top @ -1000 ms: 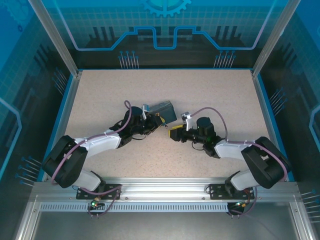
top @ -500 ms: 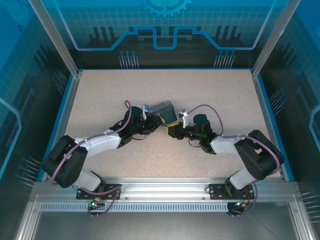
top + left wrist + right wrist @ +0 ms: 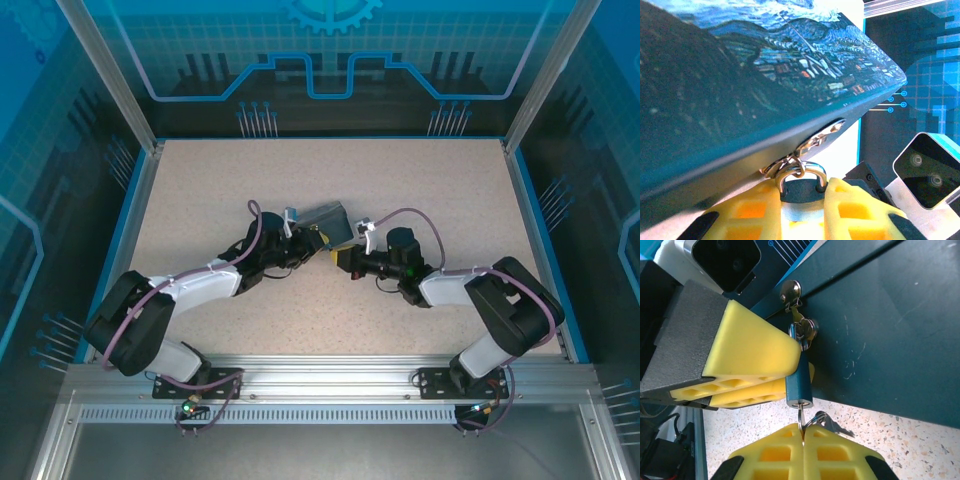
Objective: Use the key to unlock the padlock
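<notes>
The small blue padlock (image 3: pixel 799 382) hangs by its silvery shackle (image 3: pixel 801 169) from the hasp of a dark-blue painted tin (image 3: pixel 740 80). My left gripper (image 3: pixel 801 200) is shut on the padlock body, one yellow finger on each side. The thin key (image 3: pixel 801 416) sticks out of the padlock's bottom end, and my right gripper (image 3: pixel 803 432) is shut on the key's head. In the top view both grippers meet at the tin's near corner, left (image 3: pixel 313 241) and right (image 3: pixel 347 258).
A ring with a spare key (image 3: pixel 834 426) hangs beside my right fingertips over the speckled table (image 3: pixel 900 450). The tin (image 3: pixel 330 218) lies tilted at the table's centre. Blue walls and metal posts (image 3: pixel 540 85) ring the table.
My right gripper has moved left up to the padlock and closed its jaws on the key. The left arm and tin have stayed still.
</notes>
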Robot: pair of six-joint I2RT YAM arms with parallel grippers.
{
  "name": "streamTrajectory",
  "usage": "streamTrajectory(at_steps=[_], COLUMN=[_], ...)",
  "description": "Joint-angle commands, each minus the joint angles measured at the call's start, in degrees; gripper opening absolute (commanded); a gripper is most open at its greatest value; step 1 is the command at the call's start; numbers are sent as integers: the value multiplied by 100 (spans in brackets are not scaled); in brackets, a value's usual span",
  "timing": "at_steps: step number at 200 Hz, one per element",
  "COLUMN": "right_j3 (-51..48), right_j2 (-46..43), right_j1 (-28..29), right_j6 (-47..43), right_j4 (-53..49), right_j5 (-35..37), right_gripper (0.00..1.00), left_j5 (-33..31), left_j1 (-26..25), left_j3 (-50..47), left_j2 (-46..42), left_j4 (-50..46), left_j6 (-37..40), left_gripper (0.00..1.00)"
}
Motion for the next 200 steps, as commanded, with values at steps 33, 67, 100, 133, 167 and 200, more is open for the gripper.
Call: streamTrajectory(at_steps=[33,67,100,133,167,200], right_j3=[134,211,197,259,177,0], right_j2=[27,66,129,191,277,375], right_j1=[90,246,271,297,298,297], right_j6=[796,953,947,953,1156,1324], right_j4=[435,192,127,-149,-353,-94], right_j5=[-211,-126,2,71,357,489], right_gripper=[0,0,0,0,0,0], left_j5=[185,172,133,45,18,-50], left_j1=[-22,-28,-27,-26,-44,-52], left_j3=[39,48,11,-37,-73,-126], left_j2=[25,103,142,203,342,500], left_j4=[342,396,419,393,482,471], left_j6=[-108,-121,-122,-91,-124,-104], left_gripper=[9,22,33,40,42,47])
